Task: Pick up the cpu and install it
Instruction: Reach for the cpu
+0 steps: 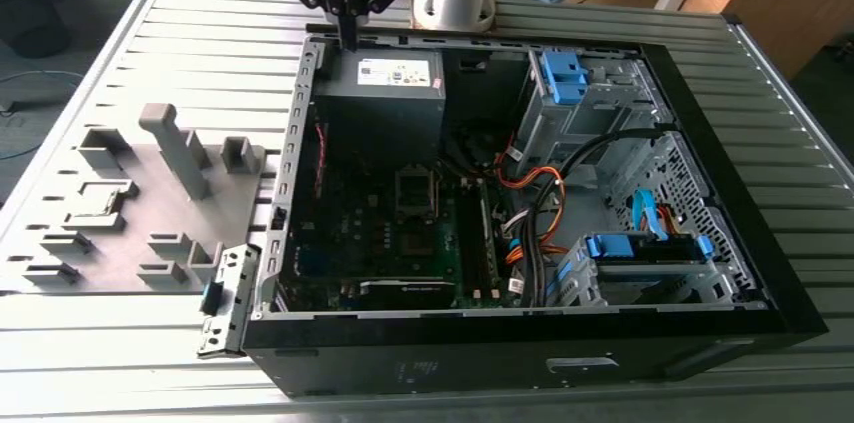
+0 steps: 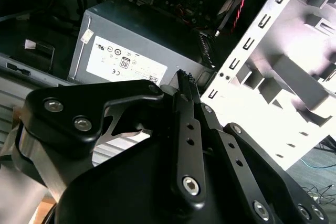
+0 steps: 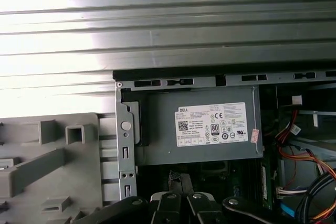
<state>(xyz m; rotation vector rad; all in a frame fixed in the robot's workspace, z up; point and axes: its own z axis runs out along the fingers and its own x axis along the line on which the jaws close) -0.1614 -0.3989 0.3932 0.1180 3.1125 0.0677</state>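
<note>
Pressed together and empty, the fingers point(image 1: 347, 31) hang over the case point(image 1: 534, 343) rim; what looks like the cpu point(image 1: 102, 205) lies outside the case on the tray point(image 1: 134, 255), toward the exterior view's left.

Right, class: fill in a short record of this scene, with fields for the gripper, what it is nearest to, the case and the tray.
gripper: shut, above the case's edge
nearest to: grey power supply
case: open, lying on a slatted table
tray: grey, beside the case on the exterior view's left
socket frame: on the motherboard, away from the gripper
</note>
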